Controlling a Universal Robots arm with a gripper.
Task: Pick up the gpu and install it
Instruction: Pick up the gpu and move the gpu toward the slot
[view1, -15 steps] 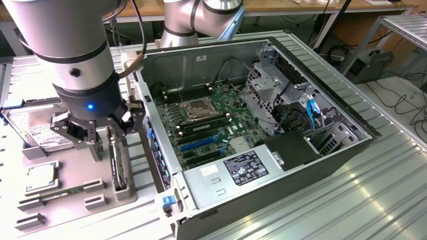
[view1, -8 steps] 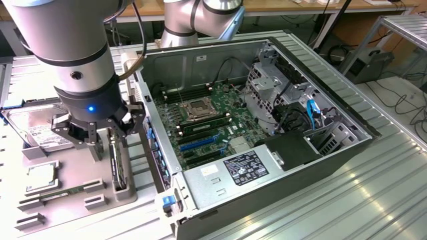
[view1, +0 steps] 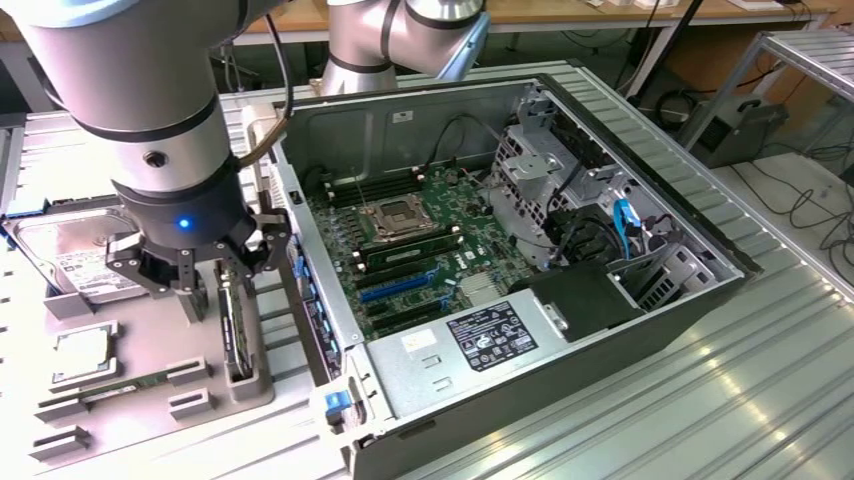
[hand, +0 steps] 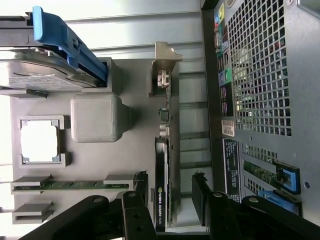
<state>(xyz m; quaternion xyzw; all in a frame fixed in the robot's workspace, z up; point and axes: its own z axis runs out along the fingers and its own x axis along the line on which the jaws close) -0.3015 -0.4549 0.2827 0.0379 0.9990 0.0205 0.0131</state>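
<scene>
Exterior view's left: my pincer (view1: 227, 290) hangs partly open, holding nothing, just above the gpu (view1: 238, 335), which stands on edge in the tray (view1: 147, 350) beside the case (view1: 601, 345). I judge I should straddle the card evenly, descend straight, then clamp squarely.

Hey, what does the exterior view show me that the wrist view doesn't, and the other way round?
Exterior view: the inside of the open computer case, with the motherboard, its processor socket and the labelled power supply, plus the robot arm.
Wrist view: the case's perforated outer panel and a silvery end bracket, seen close.
Both: the gpu standing on edge in the gray tray, the gripper with its jaws open on either side of it, the hard drive and the memory stick.
</scene>
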